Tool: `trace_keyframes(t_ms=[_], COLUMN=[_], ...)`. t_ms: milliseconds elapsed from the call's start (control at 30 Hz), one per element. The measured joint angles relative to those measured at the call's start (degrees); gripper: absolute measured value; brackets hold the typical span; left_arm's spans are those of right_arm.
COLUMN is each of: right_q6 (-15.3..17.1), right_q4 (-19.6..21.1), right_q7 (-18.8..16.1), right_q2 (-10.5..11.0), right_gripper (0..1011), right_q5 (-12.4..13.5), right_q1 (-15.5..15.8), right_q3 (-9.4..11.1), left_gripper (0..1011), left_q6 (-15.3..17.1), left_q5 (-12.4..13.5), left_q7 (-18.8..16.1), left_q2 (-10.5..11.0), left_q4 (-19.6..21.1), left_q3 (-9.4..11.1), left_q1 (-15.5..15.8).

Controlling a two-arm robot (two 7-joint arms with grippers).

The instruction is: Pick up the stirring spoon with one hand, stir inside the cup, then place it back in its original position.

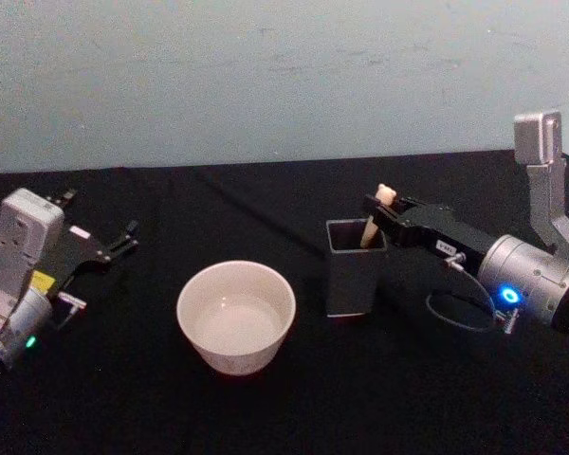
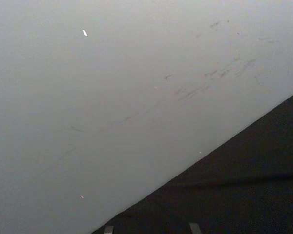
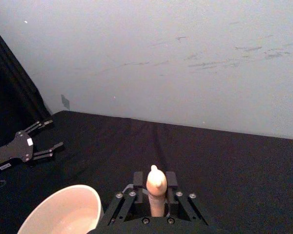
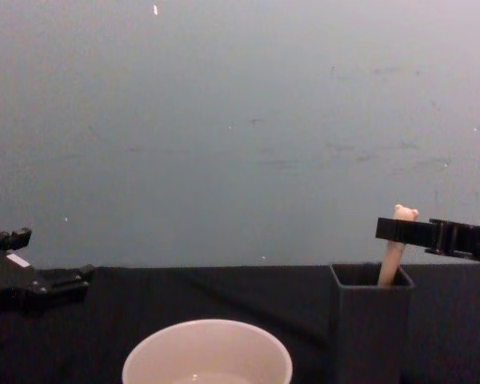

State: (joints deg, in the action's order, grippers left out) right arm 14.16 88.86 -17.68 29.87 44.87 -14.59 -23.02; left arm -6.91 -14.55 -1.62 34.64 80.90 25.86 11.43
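Observation:
The stirring spoon (image 1: 369, 227) stands upright in a dark grey square holder (image 1: 353, 270), its pale peach handle and bear head sticking out above the rim (image 4: 394, 252). My right gripper (image 1: 373, 213) reaches in from the right and is shut on the upper handle (image 3: 156, 187), a finger on each side. The bowl of the spoon is hidden inside the holder. The cream-white cup (image 1: 232, 353) sits left of the holder, with some clear liquid in it (image 4: 208, 356). My left gripper (image 1: 123, 237) rests open at the far left, apart from everything.
A black cloth covers the table (image 1: 294, 408), ending at a pale blue-grey wall (image 1: 284, 76) behind. The holder (image 4: 368, 328) stands close to the cup's right side. A cable (image 1: 460, 308) loops off the right wrist.

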Motion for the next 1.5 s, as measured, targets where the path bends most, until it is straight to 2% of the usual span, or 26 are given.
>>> trace_keyframes(t_ms=[267, 333, 433, 467, 500, 833, 1500], right_q6=[-0.04, -0.05, -0.07, -0.07, -0.08, -0.08, -0.07], right_q4=[-0.04, -0.05, -0.05, -0.05, -0.05, -0.05, -0.05], right_q7=[-0.02, -0.03, -0.05, -0.05, -0.05, -0.07, -0.06], right_q2=[0.0, 0.0, 0.0, 0.0, 0.0, 0.0, 0.0], right_gripper=[490, 599, 656, 716, 716, 1002, 1002], right_q5=[0.0, 0.0, 0.0, 0.0, 0.0, 0.0, 0.0], right_q1=[-0.04, -0.05, -0.05, -0.05, -0.05, -0.05, -0.05], right_q3=[0.0, 0.0, 0.0, 0.0, 0.0, 0.0, 0.0], left_gripper=[1001, 1001, 1001, 1001, 1001, 1001, 1002], left_q6=[0.0, 0.0, 0.0, 0.0, 0.0, 0.0, 0.0], left_q5=[0.0, 0.0, 0.0, 0.0, 0.0, 0.0, 0.0], left_q7=[0.0, 0.0, 0.0, 0.0, 0.0, 0.0, 0.0], left_q2=[0.0, 0.0, 0.0, 0.0, 0.0, 0.0, 0.0], left_q4=[0.0, 0.0, 0.0, 0.0, 0.0, 0.0, 0.0], left_q3=[0.0, 0.0, 0.0, 0.0, 0.0, 0.0, 0.0], left_q1=[0.0, 0.0, 0.0, 0.0, 0.0, 0.0, 0.0])
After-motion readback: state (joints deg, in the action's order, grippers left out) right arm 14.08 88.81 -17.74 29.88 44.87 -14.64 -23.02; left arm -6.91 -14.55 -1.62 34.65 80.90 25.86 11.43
